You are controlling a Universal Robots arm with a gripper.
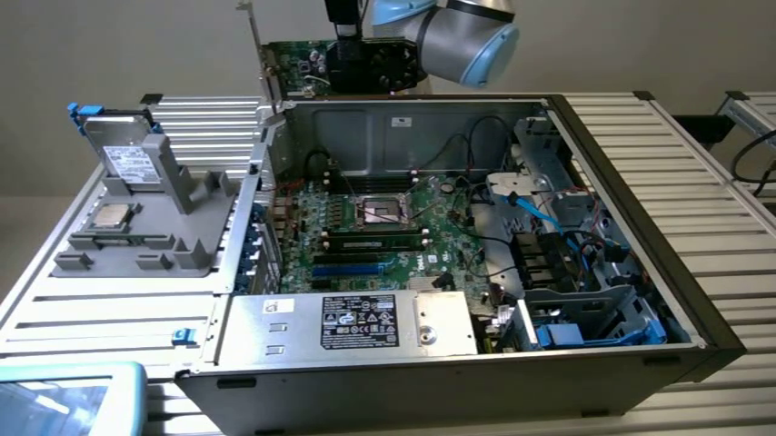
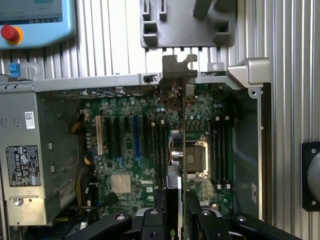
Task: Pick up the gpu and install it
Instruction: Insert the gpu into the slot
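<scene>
Gripper [image 1: 345,68] [image 2: 176,212] closed on the gpu [image 1: 294,62] [image 2: 183,125], one finger pressed to each face of the card. The card is held on edge, green board face showing in the exterior view, and its silver bracket [image 1: 254,36] [image 2: 178,70] is at the end away from the fingers. It hangs in the air above the inside of the open computer case [image 1: 631,209] [image 2: 100,82], clear of the motherboard [image 1: 363,236] [image 2: 125,150].

Readable text:
- White "DELL" mark [image 2: 148,189] on the motherboard.
- Label [image 1: 359,320] on the silver power supply [image 1: 424,327] [image 2: 30,150]: black block with white print and symbols, too small to read.
- Sticker on the case's rear inner wall [image 1: 402,121]: unreadable.

Off to the exterior view's left, a grey fixture [image 1: 182,195] carries the processor chip [image 1: 112,215]. A blue-rimmed pendant [image 2: 70,30] with a red button [image 2: 10,33] lies beside the case.
</scene>
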